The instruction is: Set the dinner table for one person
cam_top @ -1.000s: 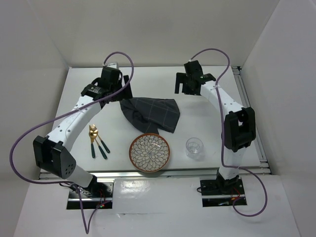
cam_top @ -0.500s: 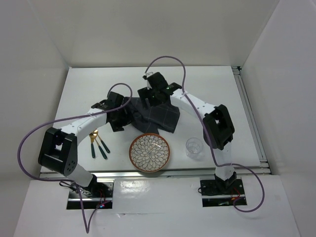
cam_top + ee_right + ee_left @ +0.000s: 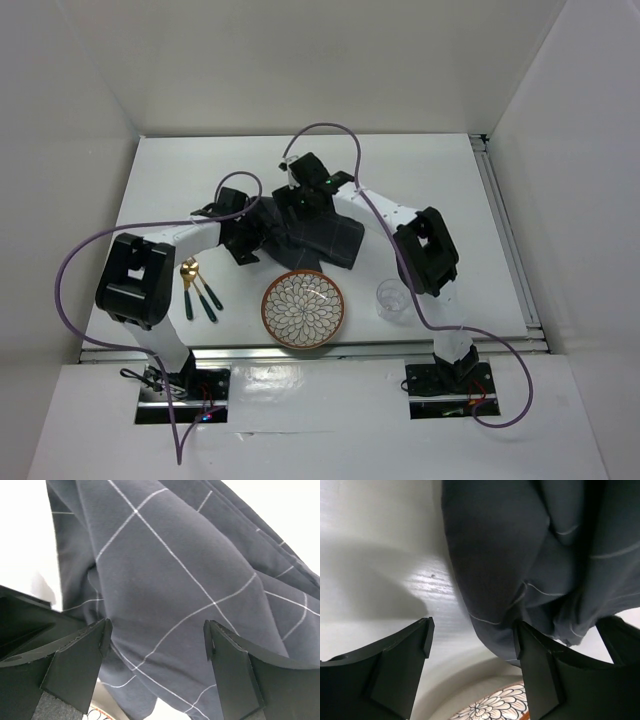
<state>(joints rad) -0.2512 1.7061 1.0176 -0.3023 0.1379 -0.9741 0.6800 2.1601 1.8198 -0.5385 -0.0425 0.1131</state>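
A crumpled dark grey checked cloth [image 3: 322, 240] lies mid-table on the white dinner table [image 3: 170, 180]. My left gripper [image 3: 252, 240] is open at the cloth's left edge; in the left wrist view [image 3: 472, 642] its jaws straddle the cloth's hem [image 3: 510, 570] just above the table. My right gripper [image 3: 300, 205] is open over the cloth's upper left part; in the right wrist view [image 3: 157, 637] the cloth [image 3: 170, 580] fills the gap between the jaws. A floral patterned plate [image 3: 303, 309] sits in front of the cloth, and its rim shows in the left wrist view [image 3: 495, 709].
A gold-headed spoon and two dark-handled pieces of cutlery [image 3: 197, 290] lie left of the plate. A clear glass [image 3: 393, 299] stands right of the plate. White walls enclose the table on three sides.
Both arms have swung in from the back of the table to the cloth. The left gripper has come down to its left edge, the right gripper to its upper left part.
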